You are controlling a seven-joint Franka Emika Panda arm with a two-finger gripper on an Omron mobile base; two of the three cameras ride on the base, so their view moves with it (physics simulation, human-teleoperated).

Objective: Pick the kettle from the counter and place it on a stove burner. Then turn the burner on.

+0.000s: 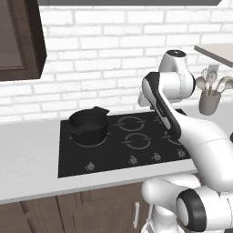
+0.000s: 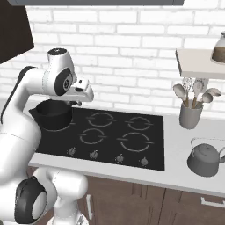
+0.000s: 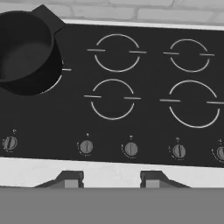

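The grey kettle [image 2: 205, 159] stands upright on the pale counter [image 2: 182, 173], right of the black cooktop [image 2: 57, 149]. My gripper [image 3: 111, 180] hangs high over the cooktop's left half, far from the kettle, and is open with nothing between its fingers. In the hand view it looks down on the front edge of the cooktop, above the row of knobs [image 3: 131, 149]. Several bare burners show, among them a front middle one [image 3: 112, 99] and a larger front right one [image 3: 194, 104]. The hand [image 2: 82, 91] sits to the right of the black pot.
A black pot [image 1: 88, 124] with side handles covers the left rear burner. A grey utensil cup [image 2: 190, 115] with spoons stands behind the kettle near the brick wall. A shelf [image 2: 200, 63] juts out above it. A dark cabinet [image 1: 20, 38] hangs at upper left.
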